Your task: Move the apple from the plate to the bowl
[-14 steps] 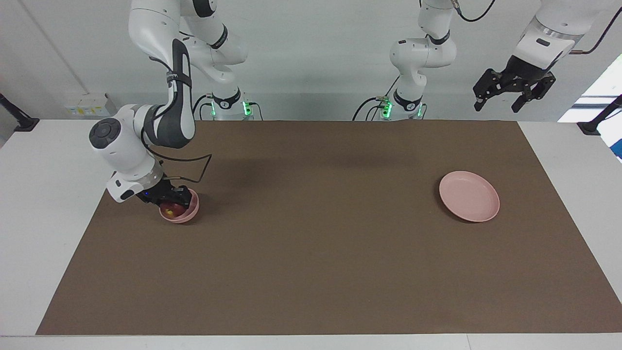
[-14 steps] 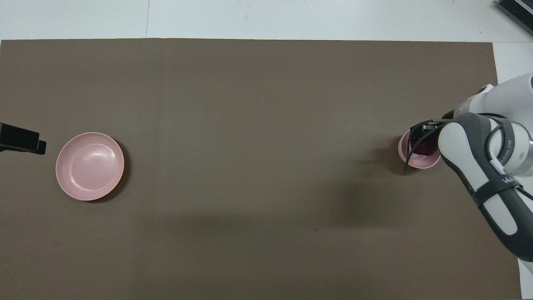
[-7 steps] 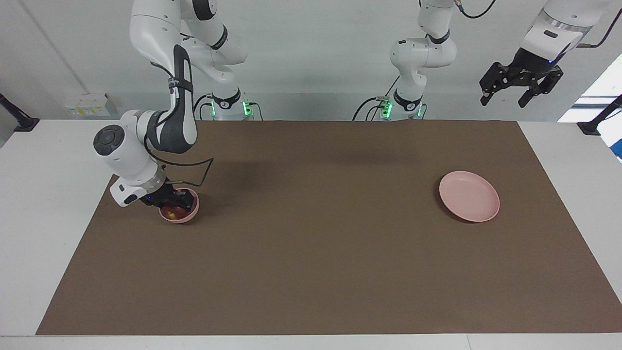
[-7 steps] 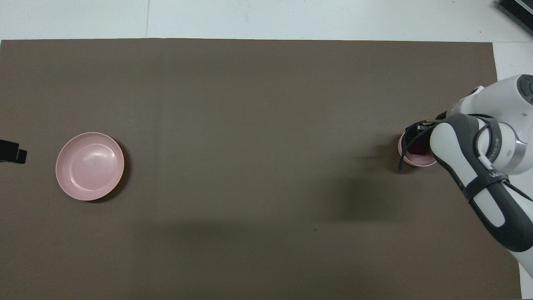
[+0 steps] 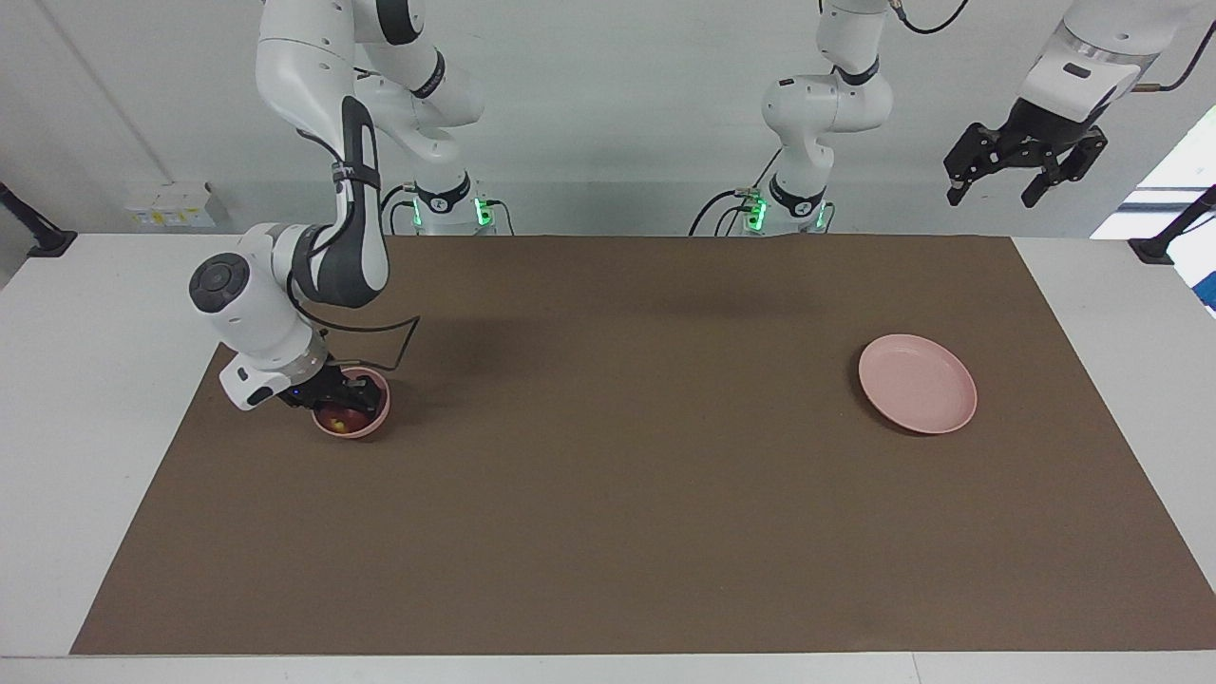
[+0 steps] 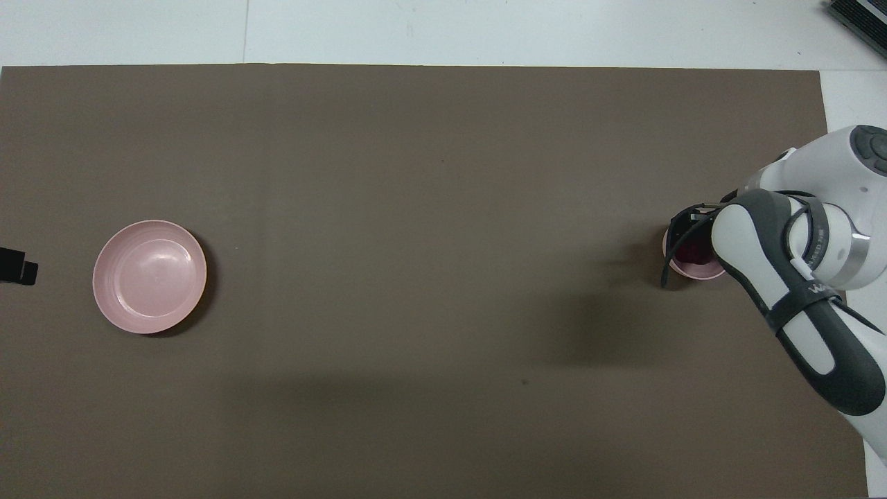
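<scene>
**Apple in the bowl, right claw at its rim**

From my station, the right gripper (image 5: 334, 397) sits low at the bowl (image 5: 372, 418), its black fingers reaching in over the rim from the side toward the right arm's end of the table. The fingers are spread wide, but I cannot tell whether they touch the fruit; the wrist and forearm hide most of them in the overhead view. The apple (image 5: 334, 415) lies inside the bowl, dark red with its yellowish spot showing, and in the overhead view only a maroon sliver of it (image 6: 693, 251) peeks out beside the arm. A black cable loops from the wrist past the bowl's rim (image 6: 675, 244).

Well apart, toward the left arm's end of the brown mat (image 5: 608, 475), the pink plate (image 5: 917, 383) lies bare, at roughly three o'clock from the bowl in the facing view. The left gripper (image 5: 1024, 169) waits high up at about one o'clock from the plate, its fingers spread and holding nothing.
</scene>
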